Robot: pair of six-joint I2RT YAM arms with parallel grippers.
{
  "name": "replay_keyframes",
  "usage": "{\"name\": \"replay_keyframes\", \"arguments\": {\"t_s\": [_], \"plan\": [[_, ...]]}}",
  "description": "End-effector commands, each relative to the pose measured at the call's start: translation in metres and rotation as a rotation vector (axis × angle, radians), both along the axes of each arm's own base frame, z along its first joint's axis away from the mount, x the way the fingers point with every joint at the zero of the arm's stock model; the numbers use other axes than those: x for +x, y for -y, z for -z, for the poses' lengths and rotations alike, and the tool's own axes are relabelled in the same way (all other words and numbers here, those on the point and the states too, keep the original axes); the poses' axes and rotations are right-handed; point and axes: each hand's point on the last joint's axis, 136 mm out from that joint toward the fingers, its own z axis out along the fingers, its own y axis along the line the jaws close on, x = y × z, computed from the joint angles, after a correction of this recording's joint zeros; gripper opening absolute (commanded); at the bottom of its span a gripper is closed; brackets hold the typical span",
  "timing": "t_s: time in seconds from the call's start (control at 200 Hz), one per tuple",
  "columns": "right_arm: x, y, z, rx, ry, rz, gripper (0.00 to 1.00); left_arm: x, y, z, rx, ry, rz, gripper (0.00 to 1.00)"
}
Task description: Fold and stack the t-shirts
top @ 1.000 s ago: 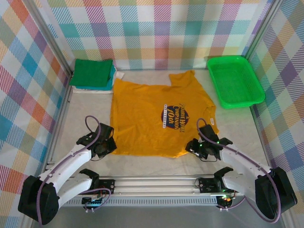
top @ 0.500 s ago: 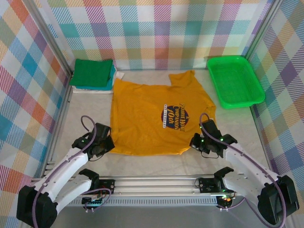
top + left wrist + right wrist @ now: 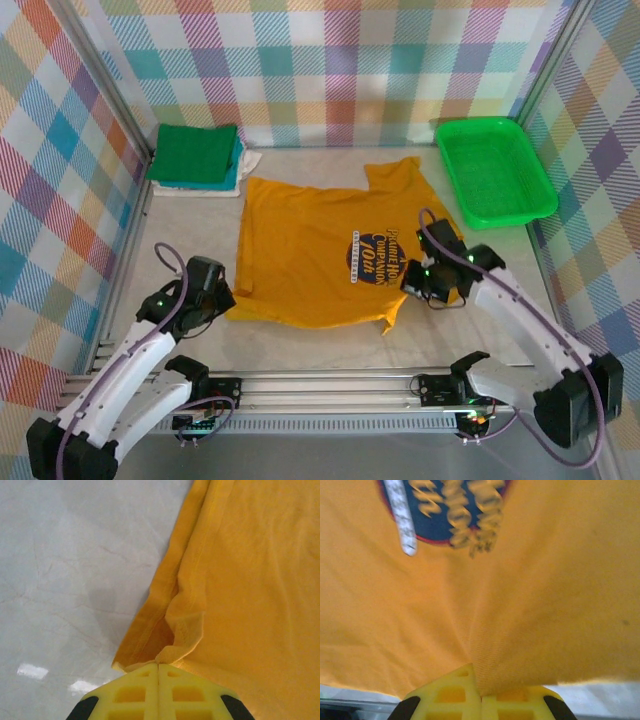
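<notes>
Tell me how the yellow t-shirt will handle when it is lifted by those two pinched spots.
Probably floppy: the yellow t-shirt puckers and folds where the left gripper pinches its edge. Likely to sag between the grips, since the cloth fans into creases from the right gripper. Probably light: the cloth looks thin.

A robot lab test cell: a pale table (image 3: pixel 320 352) boxed from 9 to 3 o'clock by pastel plaid cloth walls (image 3: pixel 340 70) on aluminium posts (image 3: pixel 110 88), with white robot arms (image 3: pixel 130 362) bolted to a metal rail (image 3: pixel 330 385) at 6 o'clock.
</notes>
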Motion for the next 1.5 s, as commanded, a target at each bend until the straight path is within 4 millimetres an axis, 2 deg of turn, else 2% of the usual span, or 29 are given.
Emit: {"name": "replay_keyframes", "arguments": {"t_s": [0.0, 0.075, 0.165, 0.255, 0.32, 0.405, 0.455, 0.525, 0.595, 0.68, 0.79, 0.92, 1.12, 1.34, 1.495], "plan": [[0.038, -0.006, -0.005, -0.093, 0.032, -0.079, 0.00, 0.028, 0.002, -0.018, 0.023, 0.077, 0.005, 0.00], [0.068, -0.014, 0.008, -0.147, 0.013, -0.104, 0.02, 0.041, 0.004, -0.020, 0.044, 0.092, 0.013, 0.00], [0.099, -0.028, 0.020, -0.130, 0.024, -0.118, 0.22, 0.051, 0.003, -0.022, 0.069, 0.102, 0.018, 0.00], [0.115, -0.046, 0.010, -0.062, 0.083, -0.151, 0.28, 0.056, -0.001, -0.020, 0.099, 0.102, 0.008, 0.00], [0.113, -0.051, -0.002, -0.009, 0.131, -0.165, 0.35, 0.057, -0.003, -0.016, 0.099, 0.096, 0.001, 0.00], [0.098, -0.041, -0.014, -0.001, 0.190, -0.164, 0.47, 0.056, -0.007, -0.007, 0.100, 0.076, -0.013, 0.00], [0.084, -0.031, -0.015, -0.007, 0.204, -0.148, 0.50, 0.055, -0.010, -0.002, 0.099, 0.063, -0.019, 0.00], [0.062, -0.016, -0.004, 0.001, 0.188, -0.113, 0.56, 0.055, -0.012, 0.004, 0.101, 0.049, -0.021, 0.00], [0.046, 0.001, 0.013, 0.040, 0.142, -0.044, 0.55, 0.055, -0.013, 0.007, 0.103, 0.041, -0.019, 0.00], [0.042, 0.009, 0.031, 0.134, 0.107, 0.017, 0.53, 0.056, -0.012, 0.013, 0.103, 0.025, -0.013, 0.00], [0.051, 0.012, 0.048, 0.171, 0.066, 0.050, 0.52, 0.055, -0.012, 0.020, 0.100, 0.004, -0.012, 0.00], [0.063, 0.009, 0.066, 0.201, 0.013, 0.069, 0.50, 0.056, -0.012, 0.019, 0.099, 0.009, -0.015, 0.00], [0.063, 0.013, 0.095, 0.210, -0.060, 0.108, 0.47, 0.054, -0.013, 0.022, 0.093, 0.005, -0.019, 0.00], [0.062, 0.008, 0.108, 0.243, -0.084, 0.114, 0.40, 0.055, -0.011, 0.026, 0.085, -0.003, -0.017, 0.00], [0.051, 0.020, 0.110, 0.179, -0.088, 0.132, 0.50, 0.055, -0.010, 0.025, 0.080, -0.003, -0.010, 0.00]]}}
